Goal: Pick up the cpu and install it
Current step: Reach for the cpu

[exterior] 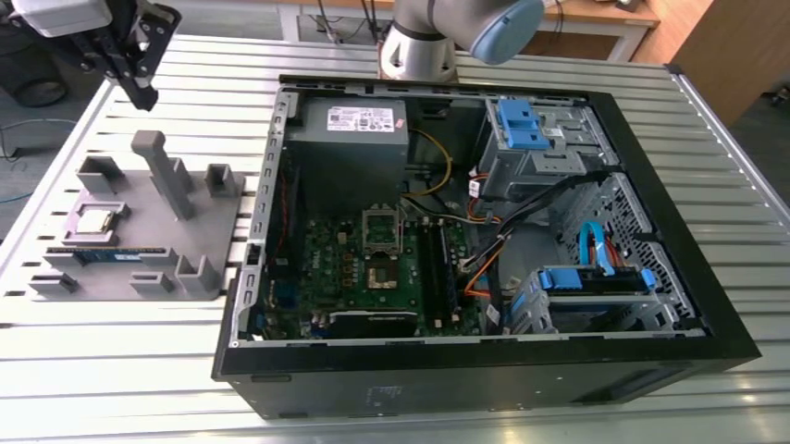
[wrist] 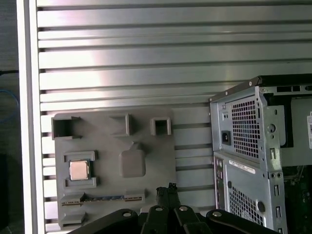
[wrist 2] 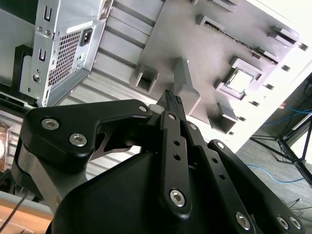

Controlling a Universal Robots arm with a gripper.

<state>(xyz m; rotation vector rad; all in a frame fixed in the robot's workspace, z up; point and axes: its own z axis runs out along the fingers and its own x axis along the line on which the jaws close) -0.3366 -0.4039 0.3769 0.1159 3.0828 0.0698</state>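
Overhead, the claw (exterior: 146, 98), pinched together, hangs well apart from the cpu (exterior: 99, 220) in its grey holder (exterior: 217, 224); labels (exterior: 364, 117) unreadable.

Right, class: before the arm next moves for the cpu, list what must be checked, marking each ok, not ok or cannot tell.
1. The cpu sits flat in its pocket on the grey tray: ok.
2. The pincer carries nothing: ok.
3. Pincer open for a grasp: not ok, it is shut.
4. Pincer lined up over the cpu: not ok, it hangs well clear of it.
5. Computer case open, motherboard exposed: ok.
6. Socket open to receive the cpu: cannot tell.
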